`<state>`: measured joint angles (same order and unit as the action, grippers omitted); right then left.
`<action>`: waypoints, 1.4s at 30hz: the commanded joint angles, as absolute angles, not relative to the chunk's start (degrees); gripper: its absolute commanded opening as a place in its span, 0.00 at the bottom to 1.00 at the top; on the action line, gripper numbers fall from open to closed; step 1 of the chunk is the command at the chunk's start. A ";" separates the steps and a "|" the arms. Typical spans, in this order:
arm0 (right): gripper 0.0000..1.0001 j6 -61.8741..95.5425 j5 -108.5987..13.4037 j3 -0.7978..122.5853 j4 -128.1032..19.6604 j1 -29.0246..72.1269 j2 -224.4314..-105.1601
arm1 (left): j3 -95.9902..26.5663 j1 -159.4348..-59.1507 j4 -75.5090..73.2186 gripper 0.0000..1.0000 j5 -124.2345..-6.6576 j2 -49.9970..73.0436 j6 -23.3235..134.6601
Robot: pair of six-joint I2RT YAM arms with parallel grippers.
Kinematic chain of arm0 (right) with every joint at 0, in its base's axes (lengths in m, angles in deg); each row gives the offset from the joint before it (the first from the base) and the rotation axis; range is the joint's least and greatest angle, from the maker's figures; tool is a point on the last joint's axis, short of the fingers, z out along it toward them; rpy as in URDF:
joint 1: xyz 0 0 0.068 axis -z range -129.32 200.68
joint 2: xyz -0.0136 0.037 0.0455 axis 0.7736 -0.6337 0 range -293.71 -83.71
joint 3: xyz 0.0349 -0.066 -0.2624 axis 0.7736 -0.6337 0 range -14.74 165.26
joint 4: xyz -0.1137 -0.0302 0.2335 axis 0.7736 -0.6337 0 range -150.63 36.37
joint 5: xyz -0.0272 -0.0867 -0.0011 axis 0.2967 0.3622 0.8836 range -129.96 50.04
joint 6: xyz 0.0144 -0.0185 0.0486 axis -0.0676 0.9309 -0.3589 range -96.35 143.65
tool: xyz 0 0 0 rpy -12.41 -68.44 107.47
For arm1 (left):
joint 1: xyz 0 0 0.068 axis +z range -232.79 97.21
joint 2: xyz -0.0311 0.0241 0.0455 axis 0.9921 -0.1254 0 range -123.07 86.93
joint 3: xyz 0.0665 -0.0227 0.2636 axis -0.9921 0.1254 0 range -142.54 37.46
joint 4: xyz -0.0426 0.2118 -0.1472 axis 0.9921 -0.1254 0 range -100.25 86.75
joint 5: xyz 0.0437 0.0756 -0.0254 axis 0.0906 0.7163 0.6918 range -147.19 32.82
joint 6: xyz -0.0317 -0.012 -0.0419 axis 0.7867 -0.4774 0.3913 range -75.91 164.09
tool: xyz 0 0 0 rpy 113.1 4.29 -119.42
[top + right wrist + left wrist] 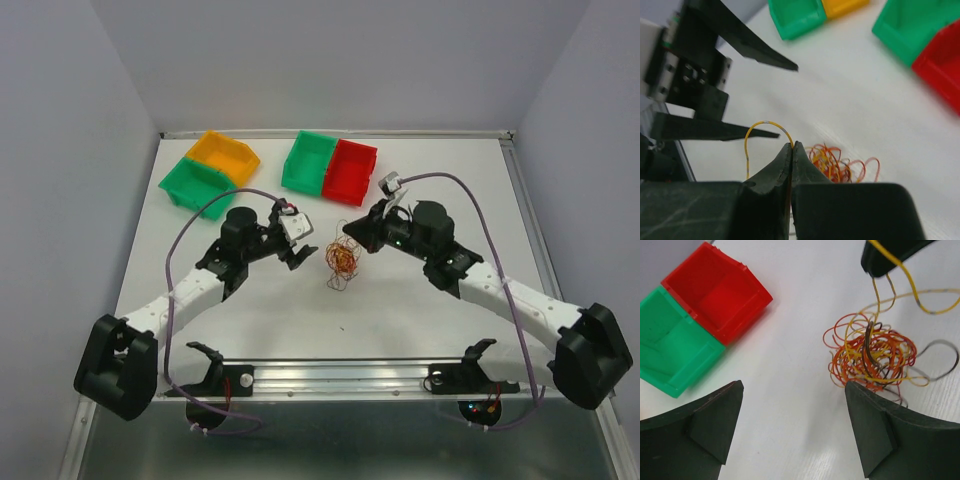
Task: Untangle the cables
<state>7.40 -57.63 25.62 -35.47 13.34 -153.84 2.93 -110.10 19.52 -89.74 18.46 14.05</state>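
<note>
White table (400, 320): cables (342, 258) hanging centre; four bins (308, 160) far side.

A white worktop (290, 330) sits boxed in by plain pale-grey walls (340, 60). A metal rail (340, 374) edges it. The light is soft and even.

The cables (342, 260) are hanging in the air between the left claw (301, 256) and right claw (356, 240), with bins (308, 160) sitting behind them.

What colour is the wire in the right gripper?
Yellow wire, pinched by right gripper; clearest right wrist view.
</note>
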 commanded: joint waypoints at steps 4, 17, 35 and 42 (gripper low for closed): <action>0.00 5.55 -58.41 41.67 -37.19 11.65 -148.40 | 3.62 -110.30 23.28 0.96 -92.87 25.84 15.25; 0.00 2.12 -59.82 51.26 -35.70 9.72 -152.79 | 5.11 -109.69 32.78 0.99 -91.12 38.84 29.41; 0.01 1.32 -59.72 53.81 -33.06 5.07 -155.87 | -3.94 -109.78 34.98 0.98 -94.36 29.02 33.19; 0.01 1.59 -60.17 55.57 -33.24 3.83 -158.16 | -4.90 -109.86 37.27 0.72 -96.12 26.11 33.72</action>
<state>2.15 -59.46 51.19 -36.76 4.66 -157.80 -1.26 -109.95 32.32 -94.70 26.31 32.73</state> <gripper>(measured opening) 0.020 0.766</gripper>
